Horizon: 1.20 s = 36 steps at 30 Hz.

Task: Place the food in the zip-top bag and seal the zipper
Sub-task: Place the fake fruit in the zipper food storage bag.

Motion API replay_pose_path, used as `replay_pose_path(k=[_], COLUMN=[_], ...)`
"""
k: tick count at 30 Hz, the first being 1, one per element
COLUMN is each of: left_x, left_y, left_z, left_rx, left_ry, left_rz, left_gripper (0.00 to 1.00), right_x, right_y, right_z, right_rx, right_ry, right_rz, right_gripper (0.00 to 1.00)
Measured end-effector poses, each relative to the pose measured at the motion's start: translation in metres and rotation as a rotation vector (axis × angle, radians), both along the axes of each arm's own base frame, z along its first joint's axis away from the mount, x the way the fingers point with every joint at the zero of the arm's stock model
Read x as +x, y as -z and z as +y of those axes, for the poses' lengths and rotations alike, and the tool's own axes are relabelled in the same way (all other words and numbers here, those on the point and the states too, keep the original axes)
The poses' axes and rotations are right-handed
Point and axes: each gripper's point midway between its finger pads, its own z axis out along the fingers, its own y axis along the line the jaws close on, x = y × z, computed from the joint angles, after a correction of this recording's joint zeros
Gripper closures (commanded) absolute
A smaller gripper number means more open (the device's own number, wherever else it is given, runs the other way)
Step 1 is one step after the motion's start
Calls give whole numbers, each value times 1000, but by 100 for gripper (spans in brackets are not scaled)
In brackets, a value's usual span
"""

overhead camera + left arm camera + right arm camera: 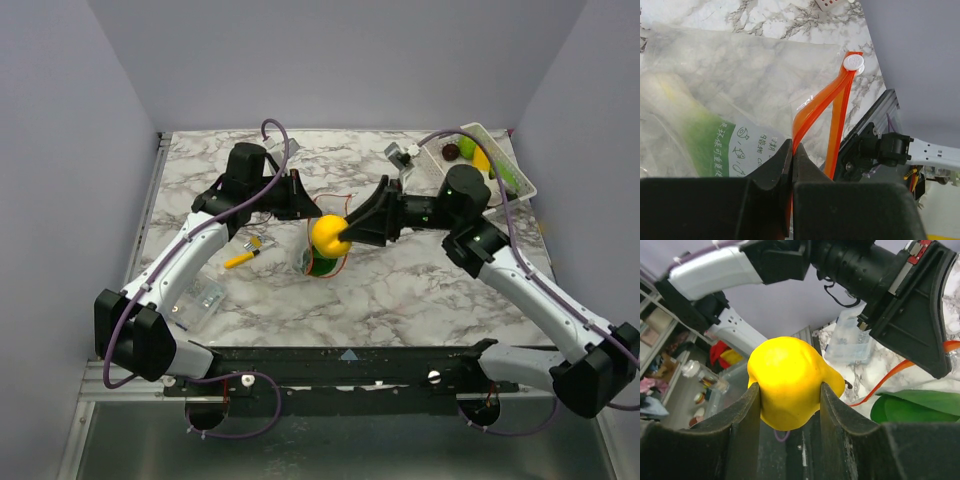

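Between right fingers (742, 440): yellow fruit (790, 382) | between left fingers (772, 170): zipper (815, 107)

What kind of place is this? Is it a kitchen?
Probably a robot testing booth, not a kitchen: plain grey walls box in a marble-look table, and the right tool holds a glossy toy yellow fruit.

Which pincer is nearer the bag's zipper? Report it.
Left. The left pincer is clamped on the zipper; the right pincer holds the yellow food close by, off the strip.
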Motion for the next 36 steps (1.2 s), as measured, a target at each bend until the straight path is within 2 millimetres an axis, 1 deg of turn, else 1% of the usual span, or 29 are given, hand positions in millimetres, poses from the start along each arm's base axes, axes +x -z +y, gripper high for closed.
replay_pose_path(k=[2,6,11,13,14,16,20,23,27,31,36], left_x=[0,0,0,-1,-1,-1,2,4,7,8,4], left_y=[0,0,0,-1,-2,-2,-2,-2,-2,-3,-7], left_z=[0,0,0,0,1,1,3,6,8,10,9], left_rx=[-1,0,1,0,0,2,10,19,27,32,23], left_ry=[1,2,3,3,3,3,-7,-17,-30,-40,-29], left_rz=[1,0,-4,-7,-10,-13,-25,-36,-45,-54,-61], left_gripper=[100,100,100,100,100,100,100,100,100,100,100], right_x=[3,26,51,58,61,67,78,84,92,101,120], right_y=[12,40,76,85,89,95,102,106,116,123,133], right_z=[13,24,29,30,30,30,27,24,20,16,10], right_rx=[-27,-100,-197,-221,-231,-251,-284,-308,-347,-382,-430], right_ry=[-29,-14,19,30,36,55,107,141,181,235,344], right_rz=[-23,-75,-129,-151,-159,-172,-194,-210,-211,-208,-179], right_gripper=[99,99,95,94,90,84,81,74,73,66,59])
